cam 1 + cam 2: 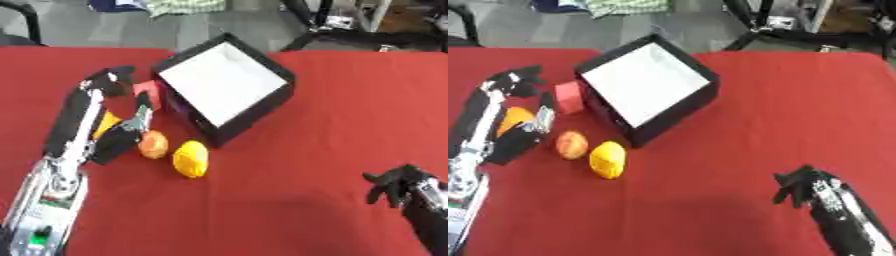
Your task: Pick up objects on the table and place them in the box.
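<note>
box: black, white inside, tilted | lemon + orange ball beside it | left hand open, right hand curled, empty

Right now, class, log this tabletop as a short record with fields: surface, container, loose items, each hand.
surface: red table
container: black box, white inside, nothing visible in it
loose items: yellow fruit; orange fruit; red block beside the box; orange item under the left arm
left hand: open, near the red block
right hand: idle, fingers curled, holding nothing
</note>
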